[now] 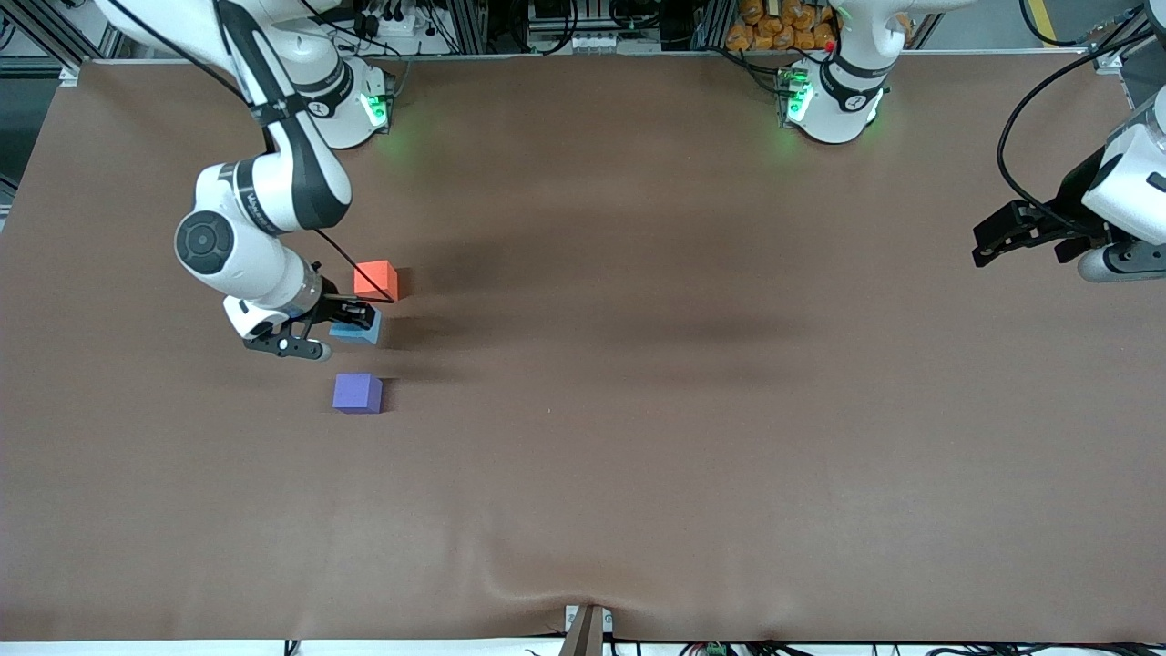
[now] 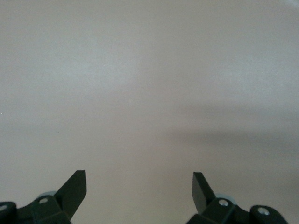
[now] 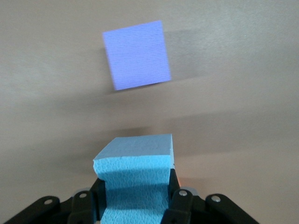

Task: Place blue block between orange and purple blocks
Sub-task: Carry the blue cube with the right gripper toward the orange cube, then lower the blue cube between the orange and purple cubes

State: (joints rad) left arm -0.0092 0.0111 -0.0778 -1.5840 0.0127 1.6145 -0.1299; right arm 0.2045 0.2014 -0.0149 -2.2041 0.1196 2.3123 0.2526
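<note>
**Blue block in the right gripper, between the two other cubes**

The right gripper (image 1: pixel 351 319) is down low toward the right arm's end of the table (image 1: pixel 692 410), and its fingers are clamped on the blue block (image 1: pixel 357 332). In the right wrist view the block (image 3: pixel 135 179) sits between the two black fingers (image 3: pixel 179 205), squeezed on its sides. It does not touch the table. The orange block (image 1: pixel 375 279) lies farther from the front camera than the gripper, just beside it. The purple block (image 1: pixel 357 393) lies nearer to the camera, a little apart. The held cube is over the gap between these two.

The left gripper (image 1: pixel 1025 239) waits at the left arm's end of the table, fingers (image 2: pixel 74 189) spread apart and holding nothing.
</note>
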